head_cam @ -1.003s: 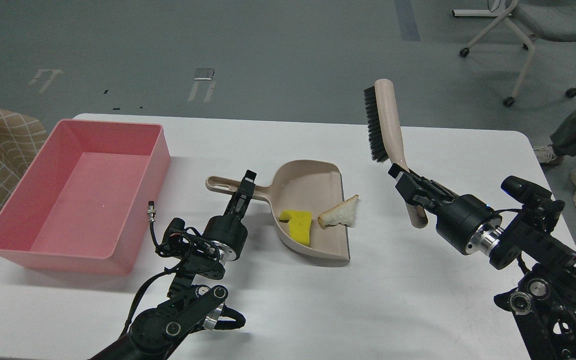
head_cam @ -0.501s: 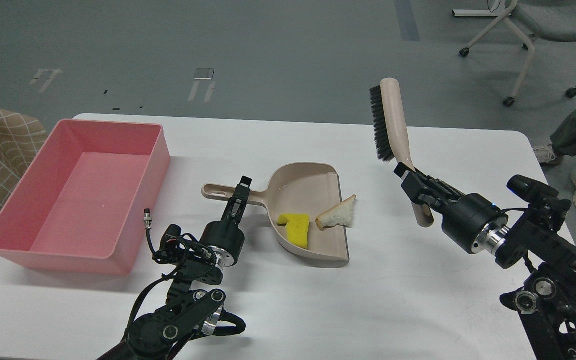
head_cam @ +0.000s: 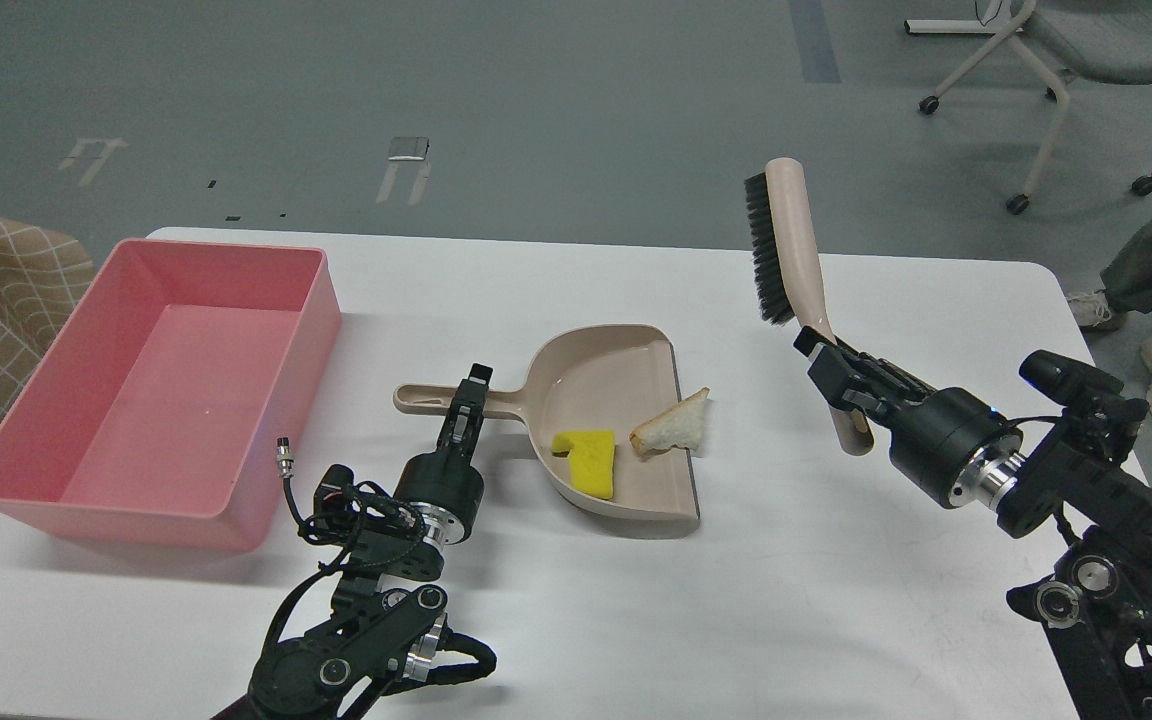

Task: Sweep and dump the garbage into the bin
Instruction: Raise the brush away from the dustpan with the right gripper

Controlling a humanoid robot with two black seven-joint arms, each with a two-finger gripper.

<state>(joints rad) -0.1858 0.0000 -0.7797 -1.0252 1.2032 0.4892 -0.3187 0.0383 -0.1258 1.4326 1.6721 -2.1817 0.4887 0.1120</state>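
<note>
Large pink rectangular plastic bin [head_cam: 151, 385] sits empty, well left of the beige plastic dustpan [head_cam: 616, 420] on the white table [head_cam: 836, 600]. Left gripper [head_cam: 468, 400] at the dustpan handle, seemingly clamped on it; hard to confirm. Yellow sponge block [head_cam: 588, 461] lies inside the pan; white bread triangle [head_cam: 674, 427] rests on its right lip and could slide off if the pan tilts during the lift. Right gripper [head_cam: 829, 362] grips the beige black-bristled brush [head_cam: 786, 250], raised right of the pan.

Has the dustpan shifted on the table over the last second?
Yes. The dustpan, held at its handle by the left gripper, has slid slightly left toward the pink bin.
</note>
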